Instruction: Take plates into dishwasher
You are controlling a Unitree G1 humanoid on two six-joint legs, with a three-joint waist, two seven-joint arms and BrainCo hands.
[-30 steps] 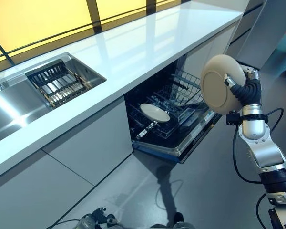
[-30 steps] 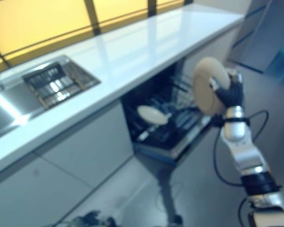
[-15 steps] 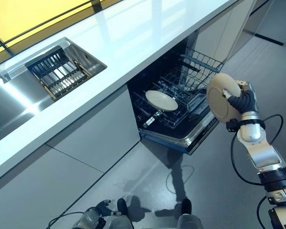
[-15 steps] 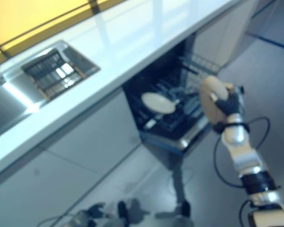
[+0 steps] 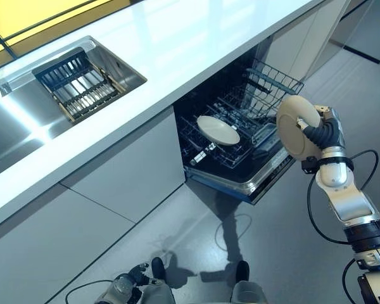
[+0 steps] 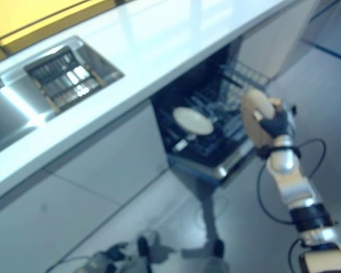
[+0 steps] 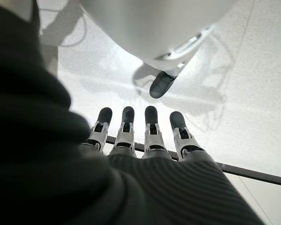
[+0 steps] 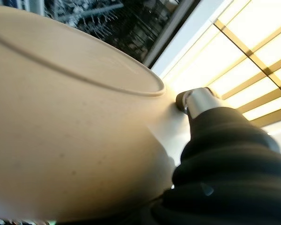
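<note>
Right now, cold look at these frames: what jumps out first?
The right hand holds a beige plate up on edge beside the open dishwasher, whose lower rack is pulled out under the white counter. A second plate already sits tilted in that rack. Far left, a dark drying rack sits in the steel sink.
</note>
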